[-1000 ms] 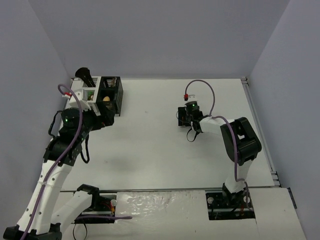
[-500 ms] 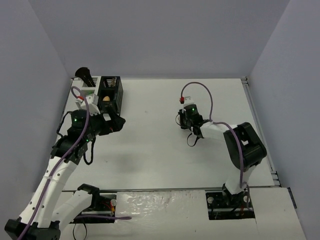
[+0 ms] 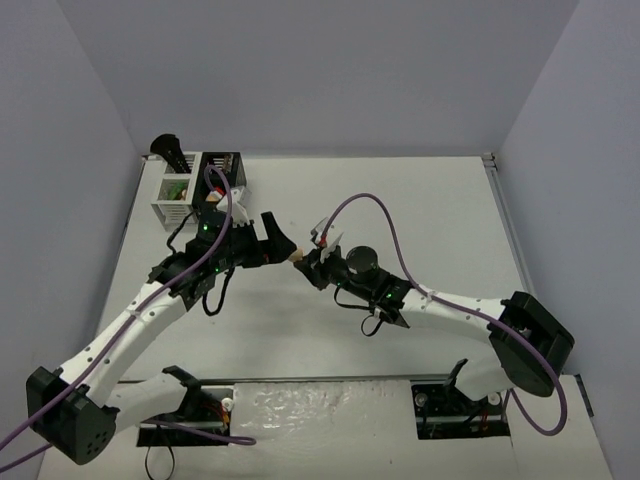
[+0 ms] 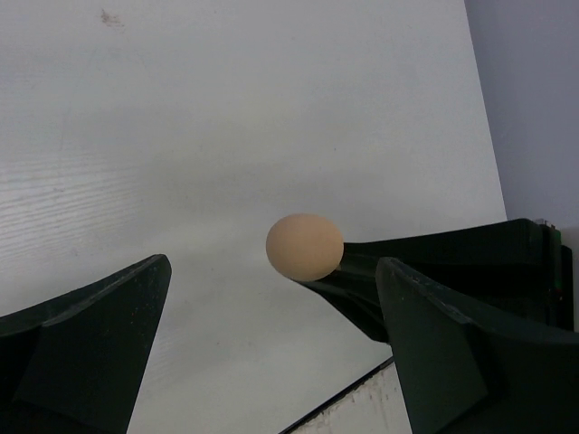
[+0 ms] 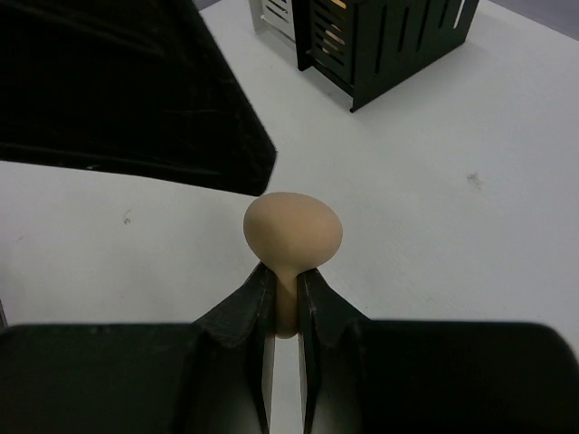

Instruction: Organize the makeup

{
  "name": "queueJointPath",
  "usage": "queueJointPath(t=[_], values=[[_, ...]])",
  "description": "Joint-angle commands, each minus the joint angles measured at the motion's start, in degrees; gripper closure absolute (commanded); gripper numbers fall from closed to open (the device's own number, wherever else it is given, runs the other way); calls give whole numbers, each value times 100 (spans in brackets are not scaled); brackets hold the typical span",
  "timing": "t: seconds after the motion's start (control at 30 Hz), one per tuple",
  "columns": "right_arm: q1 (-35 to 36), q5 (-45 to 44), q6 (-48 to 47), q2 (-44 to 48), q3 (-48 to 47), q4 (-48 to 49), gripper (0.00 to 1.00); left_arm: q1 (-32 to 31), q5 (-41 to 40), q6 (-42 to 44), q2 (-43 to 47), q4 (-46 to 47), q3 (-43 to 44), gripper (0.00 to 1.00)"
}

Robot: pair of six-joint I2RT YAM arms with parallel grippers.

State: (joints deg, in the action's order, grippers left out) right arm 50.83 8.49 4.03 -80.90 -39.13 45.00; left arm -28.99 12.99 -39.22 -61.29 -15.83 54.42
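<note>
A peach egg-shaped sponge (image 5: 292, 231) is pinched by its narrow end between the jaws of my right gripper (image 5: 282, 271), which is shut on it. In the top view the sponge (image 3: 297, 256) hangs above the table's middle, at the tip of the right gripper (image 3: 306, 264). My left gripper (image 3: 278, 240) is right beside it, wide open and empty. In the left wrist view the sponge (image 4: 305, 246) floats just beyond the gap between the spread fingers (image 4: 99, 316), touching neither.
A white slatted organizer bin (image 3: 173, 192) and a black one (image 3: 222, 175) stand side by side at the back left, with small items inside. A black brush-like object (image 3: 167, 150) rises behind them. The black bin (image 5: 389, 41) also shows beyond the sponge.
My right gripper closed on the sponge at the table's centre right and carried it left. My left arm swung from the bins toward the middle, meeting it, jaws still open.
</note>
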Motion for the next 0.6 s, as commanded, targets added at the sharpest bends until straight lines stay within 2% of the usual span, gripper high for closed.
queueJointPath(t=[0.0, 0.13, 0.23, 0.3, 0.37, 0.43, 0.5, 0.53, 0.57], values=[[179, -83, -16, 59, -69, 973, 100, -166, -233, -294, 100, 581, 87, 5], [237, -102, 22, -59, -77, 1124, 100, -281, -291, -505, 139, 762, -132, 7], [282, -116, 59, -89, -78, 1206, 100, -400, -306, -580, 30, 891, -193, 13], [288, -133, 61, -81, -67, 1220, 100, -481, -308, -606, -63, 918, -186, 19], [296, -195, 45, -53, -50, 1205, 100, -540, -326, -624, -122, 951, -178, 29], [296, -254, 34, -31, -34, 1219, 100, -583, -367, -640, -137, 978, -178, 47], [296, -299, 10, -31, -32, 1195, 95, -609, -473, -649, -126, 1006, -188, 82], [296, -313, 10, -31, -28, 1195, 92, -614, -513, -654, -116, 1021, -193, 94], [296, -325, 10, -31, -21, 1191, 89, -612, -542, -653, -107, 1041, -195, 100]])
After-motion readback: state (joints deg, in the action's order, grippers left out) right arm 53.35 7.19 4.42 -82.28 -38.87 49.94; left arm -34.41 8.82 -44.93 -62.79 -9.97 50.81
